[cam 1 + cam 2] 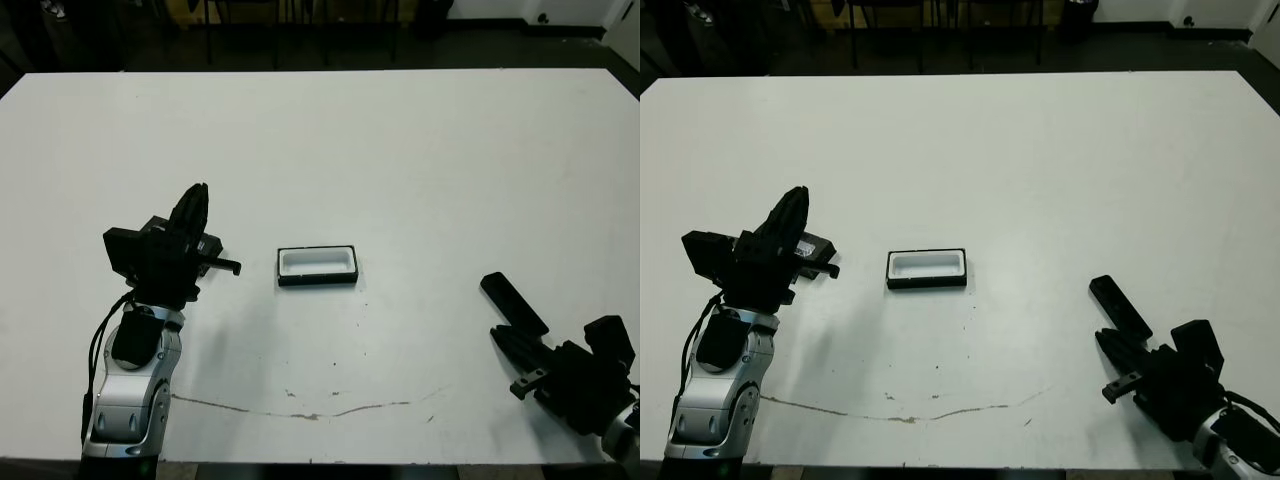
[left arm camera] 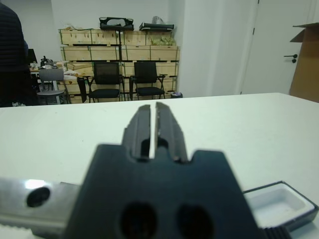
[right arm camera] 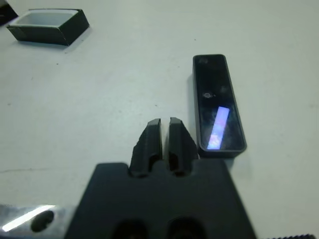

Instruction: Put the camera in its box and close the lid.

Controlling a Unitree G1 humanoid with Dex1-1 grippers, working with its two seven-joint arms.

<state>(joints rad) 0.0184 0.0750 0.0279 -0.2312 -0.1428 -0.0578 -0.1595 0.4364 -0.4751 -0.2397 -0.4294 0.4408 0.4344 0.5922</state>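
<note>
White-lined and black-walled, the box [image 1: 317, 266] sits open near the middle of the bench [image 1: 400, 160], its hollow bare. The camera [image 3: 218, 105] lies flat on the bench well to the right of the box, near the front edge, a glossy slim bar with a bright reflection on its top face. The right claw [image 3: 165, 130] rests just beside the camera, on the side facing the box, fingers pressed together and gripping nothing. The left claw [image 2: 153, 119] hovers to the left of the box, raised off the bench, its fingers also nearly closed with only a thin slit between them, and empty. A flat dark piece shows just behind the left claw in the head views; it may be the lid, though the arm hides too much to be sure.

By my reading, the task stands at its first step: picking up the camera. The next move calls for the right claw to spread its fingers, shift sideways over the bar, straddle its narrow width and clench, then carry it toward the box.
</note>
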